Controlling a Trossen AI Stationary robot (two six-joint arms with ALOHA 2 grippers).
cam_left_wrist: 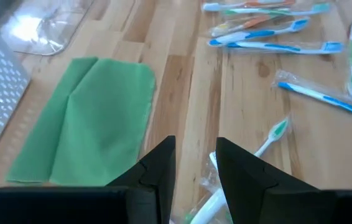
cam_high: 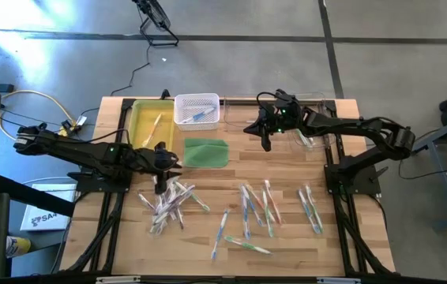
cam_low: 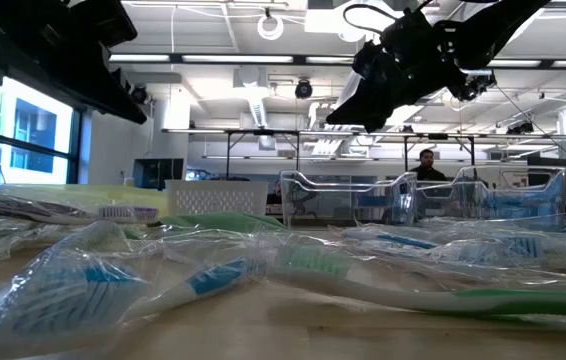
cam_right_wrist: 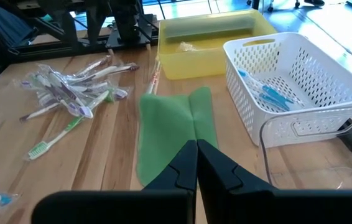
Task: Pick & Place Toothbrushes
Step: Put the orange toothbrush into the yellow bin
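Across the wooden table (cam_high: 287,170) the toothbrushes lay in two loose groups: a tangled heap of wrapped toothbrushes (cam_high: 170,203) on the left side, toward the near half, and a wider scatter of toothbrushes (cam_high: 269,207) on the right, several in clear wrappers with blue, green and orange handles. At the far edge stood a yellow bin (cam_high: 151,122) holding one brush, and just right of it a white perforated basket (cam_high: 197,110) with blue-handled brushes inside. A flat green cloth (cam_high: 206,152) lay on the wood just near of the basket.

The left gripper (cam_high: 160,183) hung at the far end of the left heap, beside the cloth's left edge. In the left wrist view its fingers (cam_left_wrist: 244,174) stood partly apart with bare wood between them; a white brush with a green head (cam_left_wrist: 260,146) lay under and beside one finger, and whether it was touched could not be told. Nothing sat gripped between the fingers.

The right gripper (cam_high: 267,142) hovered right of the cloth, near the far edge, next to a clear tray (cam_high: 318,126) that was hard to make out. Its fingers (cam_right_wrist: 216,165) were pressed together and empty, pointing toward the cloth and basket.

In the low view a person (cam_low: 427,165) showed far behind the table.
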